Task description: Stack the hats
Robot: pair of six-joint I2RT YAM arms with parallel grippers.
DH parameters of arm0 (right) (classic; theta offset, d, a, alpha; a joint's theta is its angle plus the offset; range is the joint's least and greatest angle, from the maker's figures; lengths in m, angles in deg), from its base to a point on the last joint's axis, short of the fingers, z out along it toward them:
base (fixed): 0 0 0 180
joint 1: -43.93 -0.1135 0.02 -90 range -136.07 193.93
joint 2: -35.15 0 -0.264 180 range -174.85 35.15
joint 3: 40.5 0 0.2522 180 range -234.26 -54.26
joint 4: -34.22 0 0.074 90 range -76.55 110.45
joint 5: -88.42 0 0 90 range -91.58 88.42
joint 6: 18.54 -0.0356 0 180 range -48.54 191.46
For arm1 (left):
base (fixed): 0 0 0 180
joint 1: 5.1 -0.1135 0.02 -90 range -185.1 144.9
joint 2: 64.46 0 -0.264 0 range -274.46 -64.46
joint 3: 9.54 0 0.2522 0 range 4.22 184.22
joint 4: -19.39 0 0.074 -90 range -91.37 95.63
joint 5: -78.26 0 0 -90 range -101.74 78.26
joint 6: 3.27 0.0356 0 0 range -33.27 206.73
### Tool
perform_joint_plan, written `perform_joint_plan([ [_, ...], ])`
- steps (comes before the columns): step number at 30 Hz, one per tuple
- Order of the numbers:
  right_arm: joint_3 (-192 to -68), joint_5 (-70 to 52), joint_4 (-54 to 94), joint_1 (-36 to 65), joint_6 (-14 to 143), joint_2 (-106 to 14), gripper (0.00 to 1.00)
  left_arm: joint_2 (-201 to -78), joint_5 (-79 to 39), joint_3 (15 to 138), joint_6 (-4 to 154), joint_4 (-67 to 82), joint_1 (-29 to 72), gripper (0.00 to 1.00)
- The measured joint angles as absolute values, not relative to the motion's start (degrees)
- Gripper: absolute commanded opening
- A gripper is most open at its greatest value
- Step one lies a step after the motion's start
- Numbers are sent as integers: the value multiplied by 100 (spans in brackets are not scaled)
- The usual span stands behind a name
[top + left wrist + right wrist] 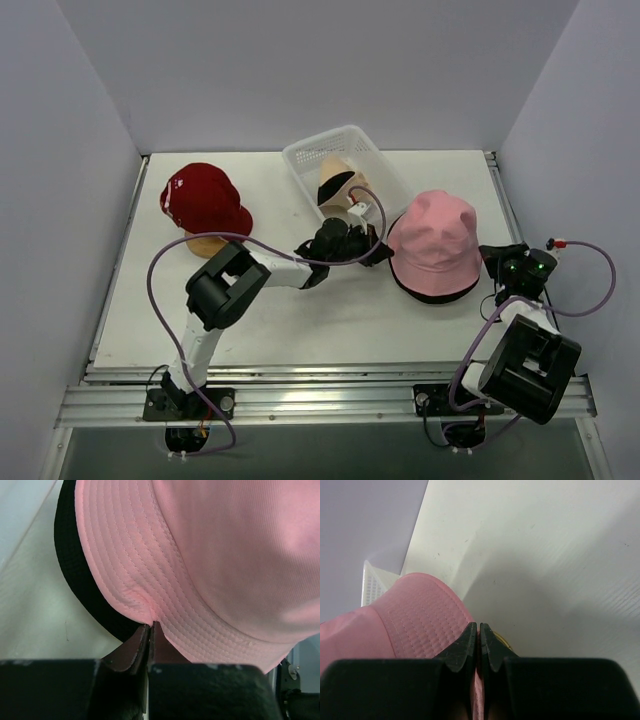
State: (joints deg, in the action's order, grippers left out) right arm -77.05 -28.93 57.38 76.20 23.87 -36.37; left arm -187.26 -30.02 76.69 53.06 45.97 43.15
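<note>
The step in hand looks to be seating the pink bucket hat [435, 240] over the black hat [436, 296]. To do it well, both sides should move together: hold the brim level and gently taut so the crown drops straight onto the one beneath, and let go only once the pink brim lies evenly on the black rim all round. At far left the red cap [203, 197] sits on the wooden stand [205, 246], well apart, and a tan hat [333, 168] lies in the basket [300, 165], so more stacking remains. The left pincer [151, 626] is clamped on the pink brim's left edge, with fabric puckered at its tips and the black brim showing just below. The pink hat rests right of centre on the bench [300, 320], between the two pincers. The right pincer [478, 630] is closed on the opposite edge, with pink fabric passing between its tips.
</note>
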Motion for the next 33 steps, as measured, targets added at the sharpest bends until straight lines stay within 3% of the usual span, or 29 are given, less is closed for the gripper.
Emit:
perform_joint_plan([
  [24,-7797,-2638,5797,7811,2662,-4133,0,-19205,-2303,8049,5745,4000,4536,3],
  [26,-7797,-2609,5751,7811,2665,-4098,0,-19205,-2268,8056,5747,3998,4551,6],
  [28,-7797,-2601,5745,7811,2669,-4081,0,-19205,-2246,8047,5752,4011,4560,17],
  [33,-7805,-2605,5572,7811,2682,-3924,3,-19111,-2193,7807,5765,4077,4560,30],
])
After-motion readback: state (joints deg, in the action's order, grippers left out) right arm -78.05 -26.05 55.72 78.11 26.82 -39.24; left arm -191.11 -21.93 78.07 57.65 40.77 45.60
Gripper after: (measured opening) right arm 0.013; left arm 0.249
